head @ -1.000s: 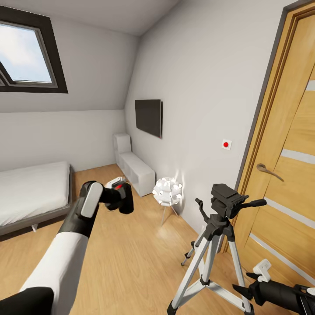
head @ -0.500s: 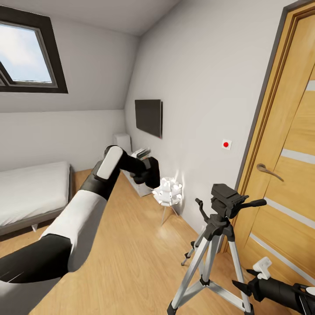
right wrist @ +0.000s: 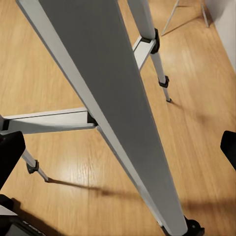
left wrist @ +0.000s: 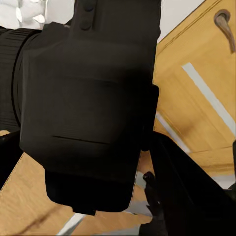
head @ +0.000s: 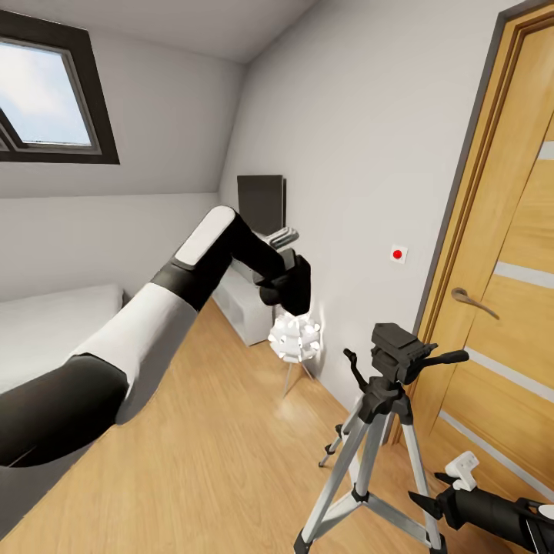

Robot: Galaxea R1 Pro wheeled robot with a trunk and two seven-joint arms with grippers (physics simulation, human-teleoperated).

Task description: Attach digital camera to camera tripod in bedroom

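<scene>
My left gripper (head: 283,277) is shut on the digital camera (head: 298,291), a small matte-black box held in the air above the ball lamp, left of and higher than the tripod's head. In the left wrist view the camera body (left wrist: 88,108) sits between the dark fingers (left wrist: 187,191). The camera tripod (head: 382,415) stands on the wood floor by the door, its black head (head: 396,346) bare. My right gripper (head: 432,492) hangs low beside the tripod's right leg, open, and a silver leg (right wrist: 108,103) runs between its spread fingers (right wrist: 10,152).
An oak door (head: 508,231) with a lever handle (head: 473,300) is right behind the tripod. The white ball lamp (head: 294,336) stands under the camera. A wall TV (head: 260,201), a white wall plate (head: 398,253), a low white cabinet (head: 242,304) and a bed (head: 46,331) line the room.
My left arm has swung up and to the right, carrying the camera from low over the floor to above the ball lamp. The right gripper and tripod stay put.
</scene>
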